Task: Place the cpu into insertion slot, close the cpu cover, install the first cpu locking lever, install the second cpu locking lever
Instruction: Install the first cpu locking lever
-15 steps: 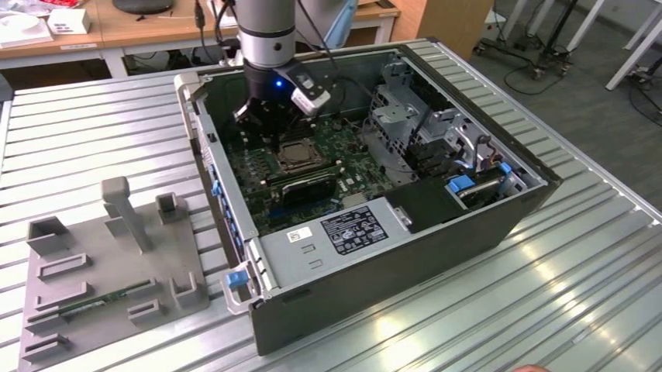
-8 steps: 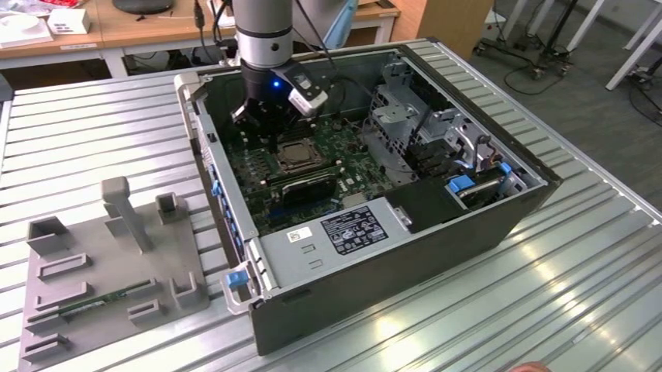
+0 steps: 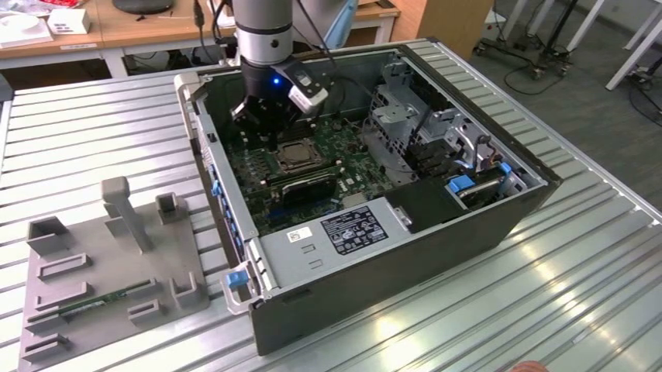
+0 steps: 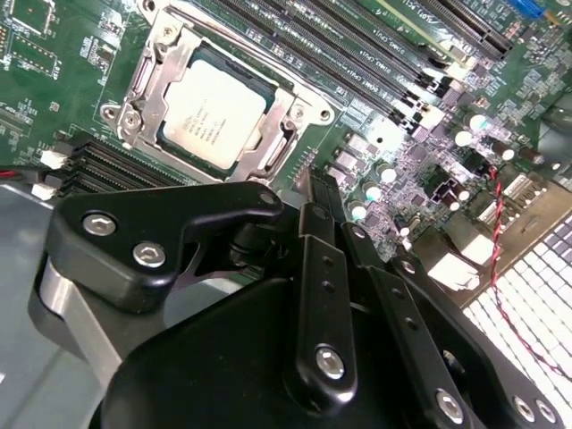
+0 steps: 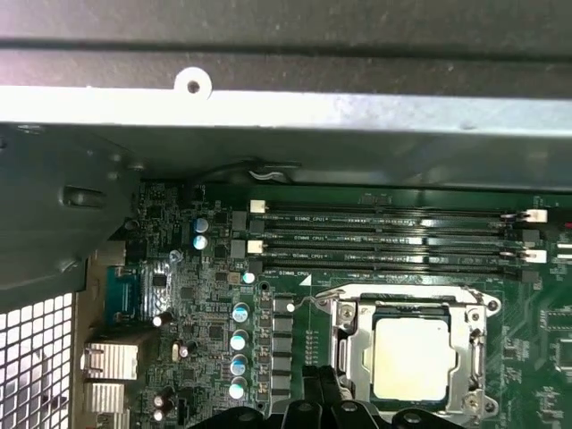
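Observation:
The cpu (image 4: 214, 107) (image 5: 409, 356) (image 3: 296, 155), a square chip with a silvery-tan top, lies flat in the insertion slot (image 5: 344, 313) on the green motherboard. The cpu cover (image 4: 150, 94) (image 5: 350, 350), a silvery frame, lies down over the chip's edges, and the top shows through its window. My gripper (image 4: 315, 186) (image 5: 322, 382) (image 3: 277, 141) hangs just above the board beside the socket. Its black fingers are shut together with nothing between them. In the exterior view it sits just behind the socket, inside the open case.
The open computer case (image 3: 414, 263) lies on a ribbed metal table, its walls close around the arm. Long black memory slots (image 5: 384, 237) run beside the socket. A drive cage (image 3: 398, 116) stands to the exterior view's right. A grey fixture plate (image 3: 114, 263) lies at the left.

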`<state>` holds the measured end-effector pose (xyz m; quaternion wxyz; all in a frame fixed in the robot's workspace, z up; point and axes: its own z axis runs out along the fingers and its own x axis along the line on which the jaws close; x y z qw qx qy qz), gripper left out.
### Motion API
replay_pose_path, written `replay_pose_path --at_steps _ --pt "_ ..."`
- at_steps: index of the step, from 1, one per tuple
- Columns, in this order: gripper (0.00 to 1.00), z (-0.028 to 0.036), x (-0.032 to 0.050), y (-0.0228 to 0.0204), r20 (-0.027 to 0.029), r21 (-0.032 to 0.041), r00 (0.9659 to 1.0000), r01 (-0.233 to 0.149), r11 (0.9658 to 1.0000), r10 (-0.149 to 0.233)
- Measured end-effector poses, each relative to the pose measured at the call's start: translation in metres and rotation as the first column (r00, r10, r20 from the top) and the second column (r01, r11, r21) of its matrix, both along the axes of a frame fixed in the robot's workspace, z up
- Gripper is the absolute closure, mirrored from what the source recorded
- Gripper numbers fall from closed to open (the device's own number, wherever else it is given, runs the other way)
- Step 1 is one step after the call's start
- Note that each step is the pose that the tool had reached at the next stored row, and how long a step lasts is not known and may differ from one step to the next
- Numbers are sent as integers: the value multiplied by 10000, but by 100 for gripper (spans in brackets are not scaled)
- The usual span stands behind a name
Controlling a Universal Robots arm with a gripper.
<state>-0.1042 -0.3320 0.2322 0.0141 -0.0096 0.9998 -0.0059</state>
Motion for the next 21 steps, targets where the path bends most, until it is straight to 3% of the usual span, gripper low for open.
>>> replay_pose_path --at_steps 8,12,19,21 --pt "89 118 0 0 -1 -1 10000 0 10000 0" --pt "89 118 -13 0 9 -1 10000 -14 10000 14" --pt "89 117 -112 0 30 -1 9999 -97 10000 97" --pt "89 117 -136 0 52 30 9999 -113 9999 113"
